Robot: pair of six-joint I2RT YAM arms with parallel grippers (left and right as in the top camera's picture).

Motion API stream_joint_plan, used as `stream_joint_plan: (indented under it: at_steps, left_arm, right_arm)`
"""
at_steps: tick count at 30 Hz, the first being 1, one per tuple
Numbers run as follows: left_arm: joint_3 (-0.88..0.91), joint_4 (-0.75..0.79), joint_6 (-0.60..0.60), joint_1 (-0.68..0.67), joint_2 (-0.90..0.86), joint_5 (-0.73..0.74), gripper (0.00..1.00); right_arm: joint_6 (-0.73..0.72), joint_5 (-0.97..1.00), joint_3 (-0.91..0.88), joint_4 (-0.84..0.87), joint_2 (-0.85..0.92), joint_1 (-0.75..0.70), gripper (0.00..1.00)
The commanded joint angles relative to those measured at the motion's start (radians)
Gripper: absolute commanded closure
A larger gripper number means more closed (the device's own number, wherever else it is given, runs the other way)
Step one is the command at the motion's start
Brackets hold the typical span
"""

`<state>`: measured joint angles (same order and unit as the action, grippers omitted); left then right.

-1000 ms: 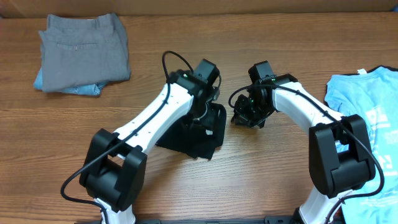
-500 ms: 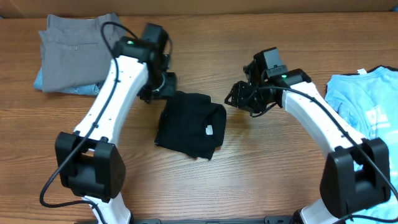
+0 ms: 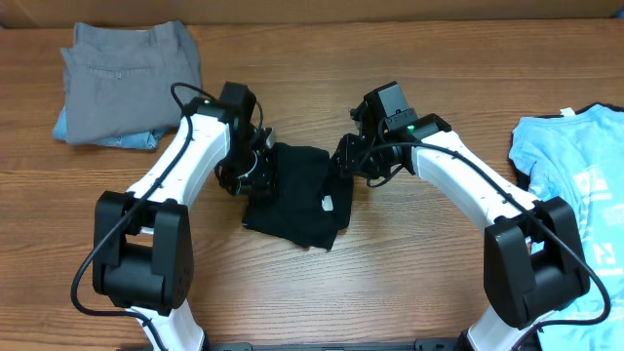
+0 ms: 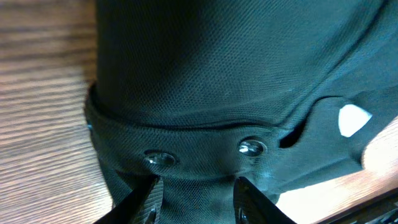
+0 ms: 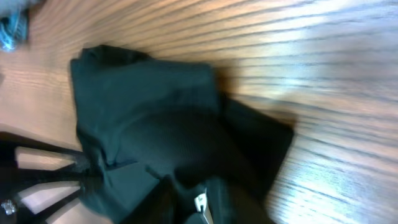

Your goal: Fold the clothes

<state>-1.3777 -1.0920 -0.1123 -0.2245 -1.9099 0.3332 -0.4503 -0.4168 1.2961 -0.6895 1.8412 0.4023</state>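
Note:
The black T-shirt (image 3: 297,200) lies folded into a small bundle at the table's middle, its white tag (image 3: 329,203) facing up. My left gripper (image 3: 256,168) is at the shirt's left edge. In the left wrist view it (image 4: 196,200) is open, with black fabric (image 4: 205,93) lying between the fingers. My right gripper (image 3: 349,162) is at the shirt's upper right edge. In the blurred right wrist view it (image 5: 199,208) looks open over the black shirt (image 5: 155,124), the tag (image 5: 200,202) showing between its fingers. The light blue printed T-shirt (image 3: 575,195) lies spread at the far right.
Folded grey trousers (image 3: 132,73) sit on a light blue garment (image 3: 107,136) at the back left. Bare wooden table (image 3: 409,263) surrounds the black shirt. The table's back edge runs along the top of the overhead view.
My left gripper swung off the shirt to the upper left, then came back to its left edge. My right gripper moved left onto the shirt's right edge. The shirt has stayed put.

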Motion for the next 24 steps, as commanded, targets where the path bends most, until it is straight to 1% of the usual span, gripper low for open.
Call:
stream_joint_plan:
  at_steps: [1,2,4,7,8,11,12,13,15,16,18,20,22,24]
  left_arm:
    - [0.035,0.014,0.023,0.001,0.006,0.034,0.58]
    - [0.035,0.016,0.023,0.001,0.006,0.034,0.56]
    - [0.035,0.025,0.023,0.001,0.006,0.034,0.5]
    - [0.035,0.032,0.023,0.001,0.006,0.034,0.33]
    - [0.035,0.032,0.023,0.001,0.006,0.034,0.29]
    - [0.035,0.037,0.023,0.001,0.006,0.033,0.23]
    - [0.035,0.041,0.023,0.001,0.006,0.034,0.23]
    - [0.035,0.044,0.023,0.001,0.006,0.034,0.22]
    - [0.035,0.045,0.023,0.001,0.006,0.034,0.22]
    - [0.035,0.045,0.023,0.001,0.006,0.034,0.22]
    - [0.035,0.045,0.023,0.001,0.006,0.034,0.23]
    - [0.035,0.048,0.023,0.001,0.006,0.034,0.25]
    - [0.035,0.053,0.023,0.001,0.006,0.034,0.27]
    - [0.035,0.053,0.023,0.001,0.006,0.034,0.27]
  right_arm:
    - [-0.06,0.069,0.013,0.016,0.0,-0.034,0.91]
    - [-0.06,0.069,0.013,0.016,0.0,-0.046,0.96]
    - [-0.063,0.069,0.013,0.011,0.0,-0.075,0.96]
    - [-0.083,0.069,0.013,-0.018,0.0,-0.127,0.96]
    - [-0.082,0.068,0.013,-0.029,0.0,-0.142,0.96]
    - [-0.07,0.04,0.013,-0.054,0.0,-0.167,0.96]
    - [-0.063,0.026,0.013,-0.063,0.0,-0.17,0.92]
    - [-0.029,-0.015,0.013,-0.066,0.0,-0.17,0.85]
    - [0.068,-0.127,0.013,-0.064,-0.001,-0.166,0.65]
    - [0.091,-0.166,0.013,-0.065,-0.001,-0.158,0.55]
    - [0.111,-0.193,0.013,-0.063,-0.001,-0.14,0.48]
    - [0.111,-0.168,0.013,-0.048,0.0,-0.117,0.45]
    - [0.111,-0.09,0.012,-0.02,0.002,-0.092,0.4]
    - [0.111,-0.024,0.012,-0.011,0.005,-0.071,0.4]
